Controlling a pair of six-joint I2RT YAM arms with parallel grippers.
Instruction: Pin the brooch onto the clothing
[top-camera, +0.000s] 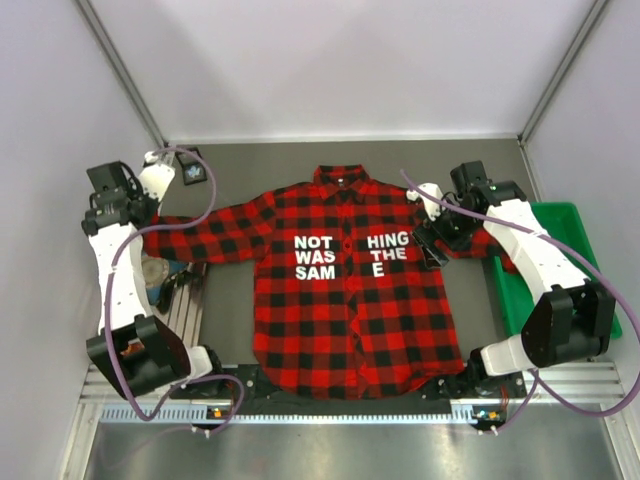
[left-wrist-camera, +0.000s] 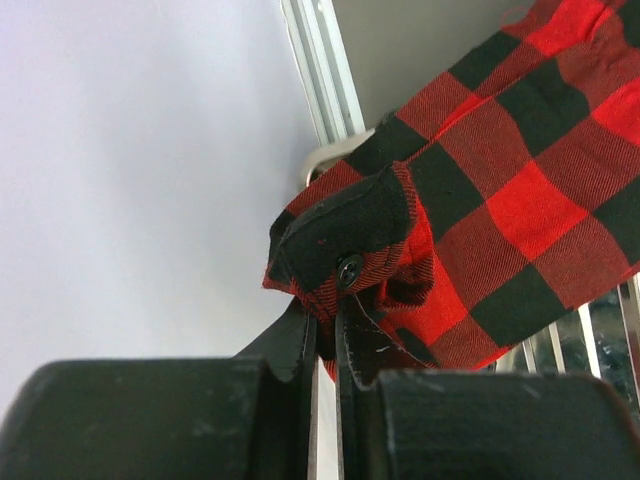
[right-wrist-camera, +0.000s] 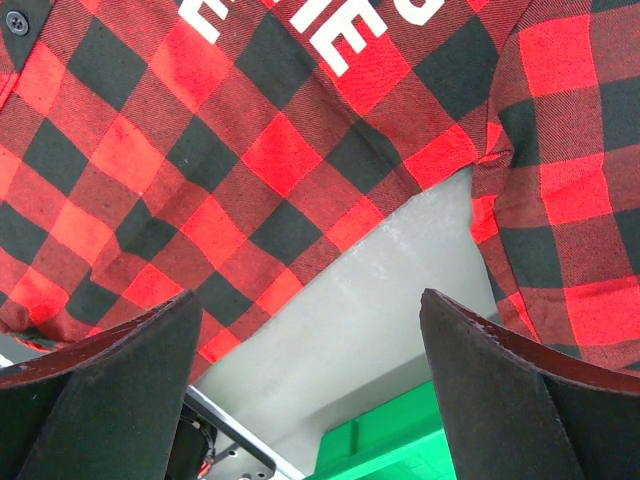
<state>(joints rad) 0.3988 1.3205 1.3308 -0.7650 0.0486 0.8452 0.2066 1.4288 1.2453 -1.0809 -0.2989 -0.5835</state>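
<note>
The clothing (top-camera: 345, 290), a red-and-black plaid shirt with white lettering, lies spread flat on the grey table, collar at the far side. My left gripper (top-camera: 143, 214) is at the far left, shut on the shirt's sleeve cuff (left-wrist-camera: 345, 235); its black fingers (left-wrist-camera: 300, 345) pinch the cuff's edge just below a dark button. My right gripper (top-camera: 432, 240) is open and empty, above the bare gap between the shirt's body (right-wrist-camera: 200, 150) and its other sleeve (right-wrist-camera: 570, 200). A tiny pale thing, seemingly the brooch (top-camera: 190, 173), lies on a dark square at the back left.
A green tray (top-camera: 560, 260) stands at the right edge and also shows in the right wrist view (right-wrist-camera: 400, 445). A round orange-brown object (top-camera: 155, 270) and a dark object lie by a ribbed metal rack (top-camera: 188, 305) at the left. Grey walls enclose the table.
</note>
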